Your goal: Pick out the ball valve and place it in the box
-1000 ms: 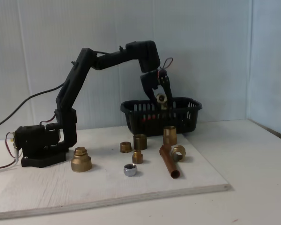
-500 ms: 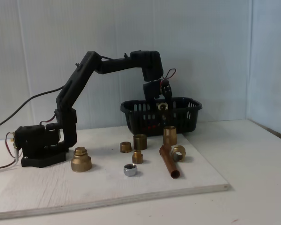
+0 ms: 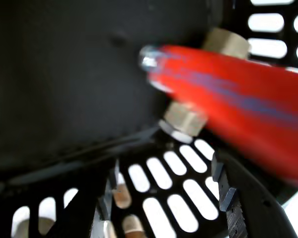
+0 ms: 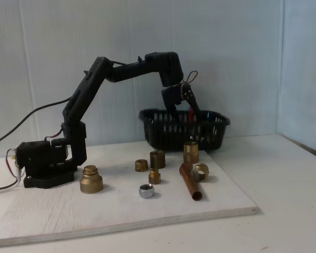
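Note:
The ball valve (image 3: 228,94) lies blurred across the wrist view, its long red lever slanting down to the right over the brass body. It sits inside the box (image 3: 268,22), a black basket whose slotted walls show behind and below it. My gripper (image 3: 165,168) is open: its two black fingers (image 3: 228,198) stand apart at the bottom of that view and the valve is not between them. In the fixed view my gripper (image 4: 189,112) reaches down into the box (image 4: 213,134), and a sliver of the valve's red lever (image 4: 191,115) shows just above the rim.
On the white wooden board (image 4: 68,216) in front of the box lie several brass fittings (image 4: 90,179), a copper pipe (image 4: 190,182) and a silver nut (image 4: 146,191). The arm's base (image 4: 45,163) stands at the left. A wall closes the back.
The gripper has lowered into the box and opened, and the valve has left its fingers. The box has shifted slightly to the right.

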